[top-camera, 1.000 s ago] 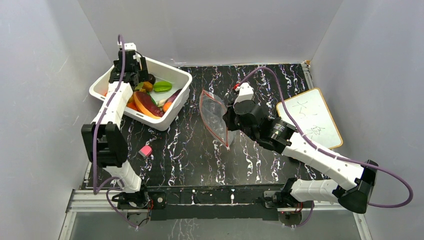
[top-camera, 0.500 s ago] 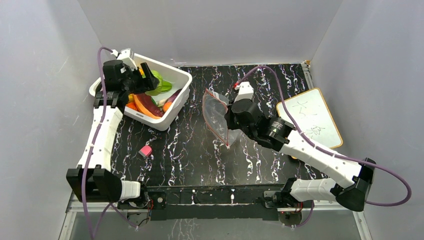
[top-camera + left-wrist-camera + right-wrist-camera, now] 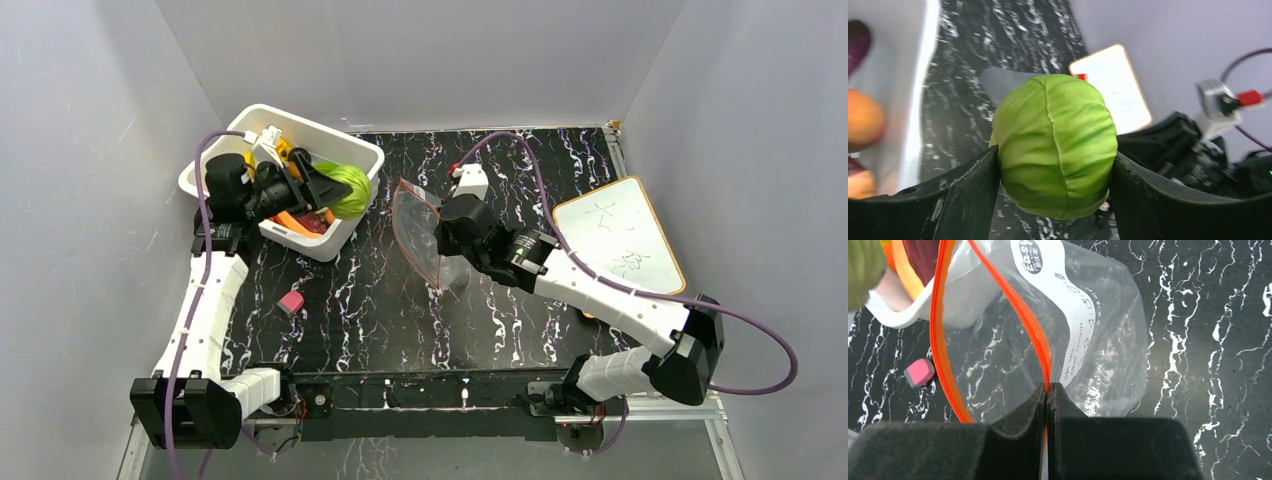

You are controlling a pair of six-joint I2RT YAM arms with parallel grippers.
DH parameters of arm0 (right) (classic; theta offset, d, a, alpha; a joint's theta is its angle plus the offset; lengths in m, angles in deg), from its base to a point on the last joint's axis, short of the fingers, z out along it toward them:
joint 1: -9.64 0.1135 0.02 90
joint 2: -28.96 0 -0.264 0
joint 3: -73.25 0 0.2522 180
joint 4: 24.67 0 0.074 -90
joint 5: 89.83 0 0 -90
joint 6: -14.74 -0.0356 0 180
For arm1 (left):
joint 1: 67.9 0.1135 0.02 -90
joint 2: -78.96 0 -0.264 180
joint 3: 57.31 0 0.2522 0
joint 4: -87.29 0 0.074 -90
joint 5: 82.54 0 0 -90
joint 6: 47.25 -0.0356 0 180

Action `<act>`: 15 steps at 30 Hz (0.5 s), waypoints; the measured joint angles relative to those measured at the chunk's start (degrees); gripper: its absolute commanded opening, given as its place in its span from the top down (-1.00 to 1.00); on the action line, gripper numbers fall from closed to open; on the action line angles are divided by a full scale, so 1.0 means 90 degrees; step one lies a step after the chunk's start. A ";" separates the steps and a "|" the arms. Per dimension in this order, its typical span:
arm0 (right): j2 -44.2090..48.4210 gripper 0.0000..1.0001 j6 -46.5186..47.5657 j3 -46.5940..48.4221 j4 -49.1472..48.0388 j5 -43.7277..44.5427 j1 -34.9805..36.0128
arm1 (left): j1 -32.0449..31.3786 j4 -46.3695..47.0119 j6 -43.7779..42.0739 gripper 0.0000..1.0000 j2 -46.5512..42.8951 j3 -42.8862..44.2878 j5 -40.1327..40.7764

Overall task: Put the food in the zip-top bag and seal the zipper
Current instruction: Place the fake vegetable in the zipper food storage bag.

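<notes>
Cabbage [image 3: 1055,145], toy, pale green, ribbed: clamped at its widest between the two fingers of the left gripper [image 3: 330,188] and held above the right side of the bin [image 3: 230,135].

Bin, white plastic, at the table's far-left corner. It held more food, of which an orange piece [image 3: 863,120] and a dark purple piece [image 3: 858,37] showed; so did yellow and dark red ones.

Block [image 3: 291,302], small, pink, lying loose on the table near its left edge, apart from everything else.

Bag [image 3: 415,235], clear, crinkly, printed label, near the middle of the table. It appeared empty. Its mouth gaped towards the bin, the two runs of the orange zipper [image 3: 943,340] standing apart. The right gripper [image 3: 1048,390], fingers pressed together, pinched one lip on the zipper strip and held the bag up.

Step in hand, as judged: carrying the first piece from bin to bag. The next move called for bringing the cabbage rightward to the mouth, centred between the two strips, since it looked a snug fit. Release belonged only once it sat inside, with the right gripper keeping its hold on the lip.

Whiteboard [image 3: 620,235], orange-framed, faintly scribbled, flat by the right edge.

Table [image 3: 520,330], black with white marbling. Plain grey walls [image 3: 430,60] stood on three sides.
</notes>
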 measured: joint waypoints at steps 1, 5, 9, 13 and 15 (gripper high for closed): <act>-0.0044 1.00 -0.0051 0.0000 -0.0041 0.0000 0.0000 | -0.0010 0.0221 0.0233 0.19 -0.0036 -0.0151 -0.0204; -0.0223 1.00 -0.0284 0.0000 -0.0253 -0.0005 0.0000 | -0.0182 0.1399 0.1294 0.19 -0.0070 -0.0719 -0.0903; -0.0333 1.00 -0.0542 0.0010 -0.0423 -0.0039 0.0000 | -0.0442 0.2426 0.2225 0.19 -0.0070 -0.1120 -0.1294; -0.0406 1.00 -0.0770 0.0034 -0.0612 -0.0083 0.0000 | -0.0692 0.2997 0.2749 0.19 -0.0083 -0.1183 -0.1418; -0.0408 1.00 -0.0877 0.0034 -0.0697 -0.0126 0.0000 | -0.0787 0.3228 0.2897 0.19 -0.0121 -0.1209 -0.1428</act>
